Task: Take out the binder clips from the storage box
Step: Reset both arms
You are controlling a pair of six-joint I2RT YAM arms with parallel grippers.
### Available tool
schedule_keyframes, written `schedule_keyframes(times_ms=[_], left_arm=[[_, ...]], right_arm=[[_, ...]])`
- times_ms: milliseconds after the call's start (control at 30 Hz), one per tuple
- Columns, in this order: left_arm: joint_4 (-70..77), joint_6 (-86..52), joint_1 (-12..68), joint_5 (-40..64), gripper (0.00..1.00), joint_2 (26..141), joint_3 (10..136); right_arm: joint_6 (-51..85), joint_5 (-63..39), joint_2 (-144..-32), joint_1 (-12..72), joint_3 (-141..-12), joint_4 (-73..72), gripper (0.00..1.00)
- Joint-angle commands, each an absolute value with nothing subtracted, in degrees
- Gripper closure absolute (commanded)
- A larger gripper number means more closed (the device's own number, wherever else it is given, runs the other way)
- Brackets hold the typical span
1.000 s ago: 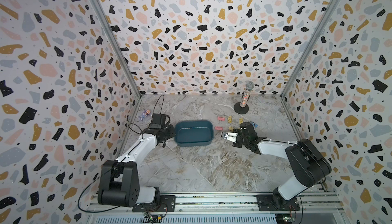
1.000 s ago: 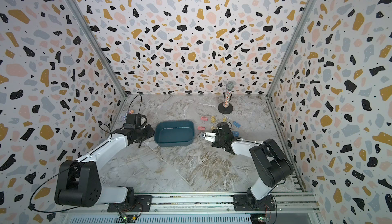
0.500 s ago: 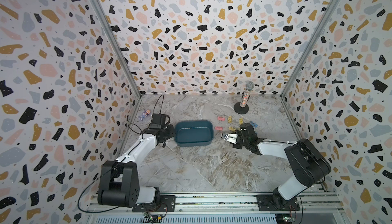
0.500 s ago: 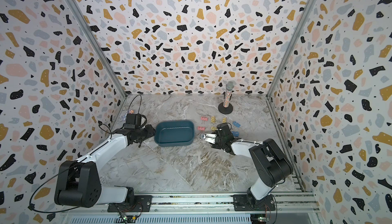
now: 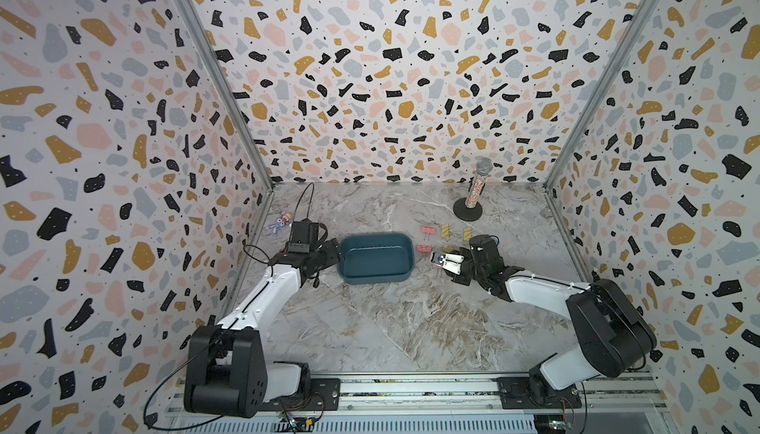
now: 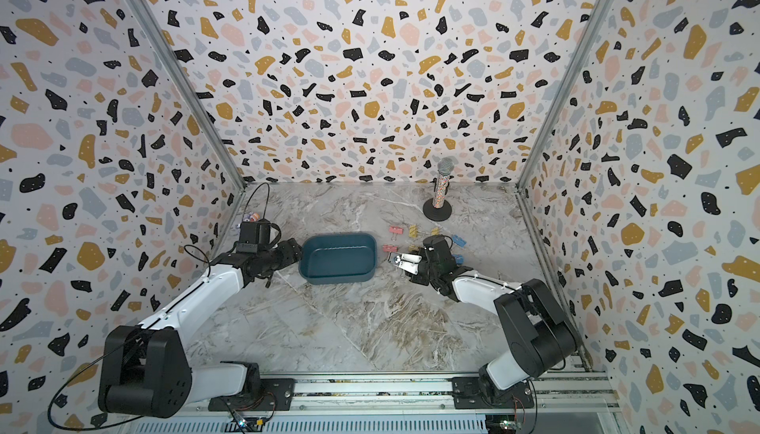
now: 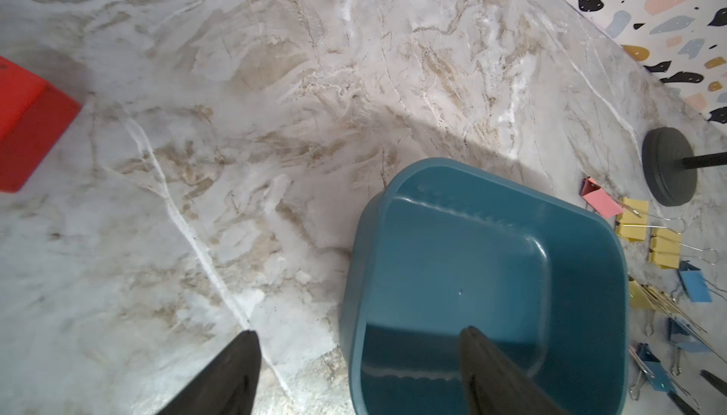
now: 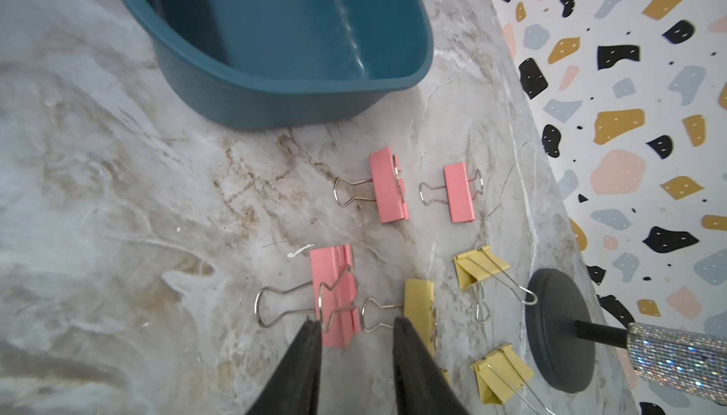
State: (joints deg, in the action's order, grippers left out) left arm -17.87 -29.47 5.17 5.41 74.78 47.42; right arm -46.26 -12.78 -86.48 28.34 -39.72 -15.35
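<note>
1. Left gripper (image 7: 358,330): the fingers (image 7: 236,377) stand wide apart and hold nothing. They straddle a short wall of the storage box (image 7: 356,275). One finger hangs over the box interior, the other over the marble table (image 7: 196,78) outside it. You cannot tell whether either finger touches the wall.

2. Right gripper (image 8: 354,320): the fingers (image 8: 299,373) stand a narrow gap apart, low over the table. Between the tips lies the end of a pink binder clip (image 8: 334,295). One of its wire handles is folded across the body and the other stretches flat on the table. The clip rests on the table. You cannot tell whether a fingertip touches it. A yellow clip (image 8: 419,303) lies just beside it.

3. Storage box: you see a dark teal tub with rounded corners, standing upright in both top views (image 5: 374,279) (image 6: 337,277). It sits near the middle of the table, somewhat toward the left edge.

4. Binder clips (image 5: 428,230): every clip in view lies on the table outside the box, between its right short wall and the table's right edge. Two more pink clips (image 8: 387,185) lie nearest the box. The yellow ones lie farther out, toward the microphone stand (image 8: 558,334) near the far right corner. Blue clips (image 6: 458,241) lie beside the right arm's wrist.
</note>
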Motion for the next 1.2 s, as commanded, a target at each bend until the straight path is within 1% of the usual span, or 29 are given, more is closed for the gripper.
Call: schedule_keyframes(times_ms=[0, 100, 167, 267, 300, 333, 367, 400, 467, 533, 600, 733, 767, 867, 1033, 1100, 1167], left_arm=[[-16.7, -29.1, 5.3, 4.0, 0.0, 73.3, 46.7], [-16.6, -28.8, 5.3, 2.5, 0.0, 72.6, 46.3], [-16.4, -28.7, 5.3, 1.4, 0.0, 71.7, 45.3], [-13.4, -28.3, 5.3, -1.4, 0.0, 68.5, 42.1], [-12.2, -27.9, 5.3, -3.5, 0.0, 66.9, 40.8], [-11.3, -26.9, 5.3, -6.0, 0.0, 65.1, 39.2], [-8.3, -25.4, 5.3, -8.7, 0.0, 63.7, 37.6], [-5.9, -23.9, 5.3, -12.1, 0.0, 62.3, 35.6], [0.2, -20.1, 5.2, -15.6, 0.0, 60.5, 31.5], [7.4, -17.7, 5.2, -16.3, 0.0, 60.2, 27.9], [8.0, -13.9, 5.2, -15.5, 0.0, 60.1, 28.2], [12.8, -10.6, 5.2, -18.4, 0.0, 59.0, 25.2], [15.9, -9.5, 5.2, -18.5, 0.0, 58.7, 23.5], [31.5, -4.6, 5.3, -17.6, 0.0, 60.9, 17.0], [37.9, -3.8, 5.3, -16.6, 0.0, 68.9, 17.1], [40.1, -4.2, 5.4, -18.6, 0.0, 71.2, 17.0], [45.4, -4.9, 5.3, -20.0, 0.0, 74.1, 15.5]], right_arm=[[-44.0, -12.8, -83.2, 28.1, -42.3, -12.5, 0.63], [-43.2, -11.3, -81.1, 28.1, -43.6, -9.3, 0.64], [-41.7, -10.1, -79.6, 28.1, -43.6, -8.8, 0.61], [-39.3, -8.5, -76.8, 28.1, -42.3, -9.8, 0.51], [-38.8, -7.5, -75.9, 28.1, -41.8, -10.0, 0.46], [-38.4, -6.5, -75.1, 28.1, -41.4, -10.1, 0.33], [-38.0, -5.4, -74.4, 28.1, -41.1, -10.1, 0.03], [-37.5, -4.2, -73.7, 28.0, -40.7, -10.3, 0.0], [-36.4, -1.0, -72.5, 28.0, -39.7, -11.3, 0.0], [-35.0, 2.6, -71.2, 27.9, -38.5, -13.1, 0.0], [-33.9, 6.1, -70.5, 27.6, -37.9, -14.1, 0.0], [-30.4, 13.2, -70.1, 25.7, -36.4, -16.8, 0.0], [-28.7, 13.6, -69.9, 25.0, -36.0, -17.0, 0.0], [-22.0, 14.6, -69.0, 21.7, -34.0, -16.4, 0.0], [-14.0, 15.4, -66.2, 15.1, -25.6, -22.1, 0.0], [-10.3, 13.5, -66.0, 11.3, -22.5, -26.2, 0.0], [-7.8, 12.8, -66.7, 8.5, -20.6, -28.4, 0.0]])
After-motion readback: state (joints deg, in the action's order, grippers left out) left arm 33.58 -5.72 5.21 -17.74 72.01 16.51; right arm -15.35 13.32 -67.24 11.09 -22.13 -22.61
